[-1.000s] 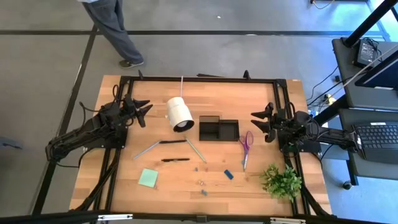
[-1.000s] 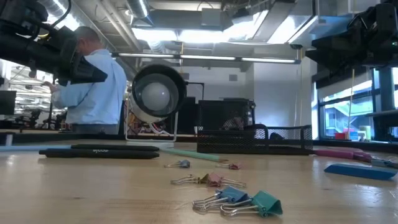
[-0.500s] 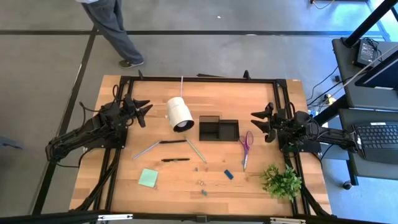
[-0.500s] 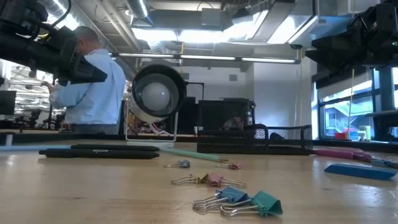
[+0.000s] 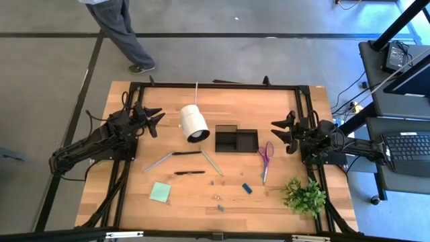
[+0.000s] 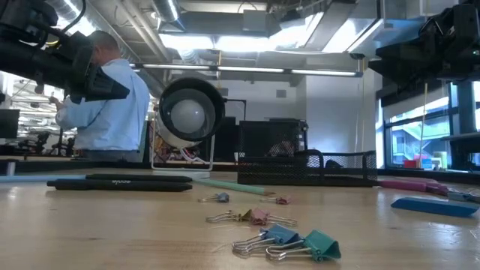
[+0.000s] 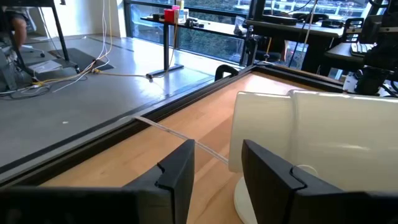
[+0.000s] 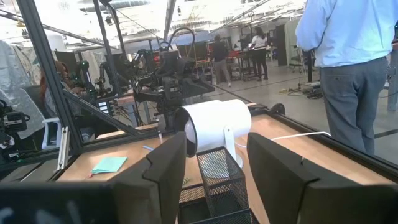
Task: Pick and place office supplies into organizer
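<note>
The black two-compartment organizer (image 5: 236, 140) stands mid-table. On the wood around it lie purple-handled scissors (image 5: 266, 156), a dark pen (image 5: 187, 153), another dark pen (image 5: 189, 173), two light pens (image 5: 158, 161), a mint-green sticky-note pad (image 5: 160, 192), a blue bit (image 5: 246, 189) and small clips (image 6: 289, 244). My left gripper (image 5: 153, 119) hovers open at the table's left, facing the white lamp. My right gripper (image 5: 277, 131) hovers open at the right, facing the organizer (image 8: 217, 180). Neither has anything between its fingers.
A white lamp on a stand sits left of the organizer, close before my left gripper (image 7: 217, 180). A green leafy plant (image 5: 304, 195) stands at the near right corner. A person (image 5: 124, 33) stands beyond the far edge.
</note>
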Motion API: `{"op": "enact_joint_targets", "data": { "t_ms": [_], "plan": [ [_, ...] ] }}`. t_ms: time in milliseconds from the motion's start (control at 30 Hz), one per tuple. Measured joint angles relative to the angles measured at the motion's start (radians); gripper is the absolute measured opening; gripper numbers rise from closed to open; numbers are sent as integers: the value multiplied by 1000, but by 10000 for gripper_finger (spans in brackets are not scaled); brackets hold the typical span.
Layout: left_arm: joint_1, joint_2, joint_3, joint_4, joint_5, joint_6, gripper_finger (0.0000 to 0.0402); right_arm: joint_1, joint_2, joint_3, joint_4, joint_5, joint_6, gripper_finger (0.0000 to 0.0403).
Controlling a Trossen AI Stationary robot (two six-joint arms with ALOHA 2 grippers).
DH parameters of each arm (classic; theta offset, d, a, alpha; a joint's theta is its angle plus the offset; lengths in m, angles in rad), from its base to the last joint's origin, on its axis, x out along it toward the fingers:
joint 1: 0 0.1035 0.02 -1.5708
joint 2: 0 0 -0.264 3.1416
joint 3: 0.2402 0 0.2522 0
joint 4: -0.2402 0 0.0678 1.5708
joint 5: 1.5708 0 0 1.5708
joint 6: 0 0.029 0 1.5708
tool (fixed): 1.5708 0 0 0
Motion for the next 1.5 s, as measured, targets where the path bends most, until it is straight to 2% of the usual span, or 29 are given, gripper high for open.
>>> {"op": "enact_joint_targets", "data": {
  "t_ms": [767, 900, 1033, 1267, 1500],
  "plan": [
    [0, 0, 0, 0, 0, 0, 127, -1, 0, 0, 0, 1, 2, 174],
    [0, 0, 0, 0, 0, 0, 127, -1, 0, 0, 0, 17, 97, 174],
    [0, 0, 0, 0, 0, 0, 127, -1, 0, 0, -1, 101, 277, 174],
    [0, 0, 0, 0, 0, 0, 127, -2, 0, 0, -1, 106, 347, 174],
    [0, 0, 0, 0, -1, 0, 127, -2, 1, 0, 0, 100, 348, 174]
  ]
}}
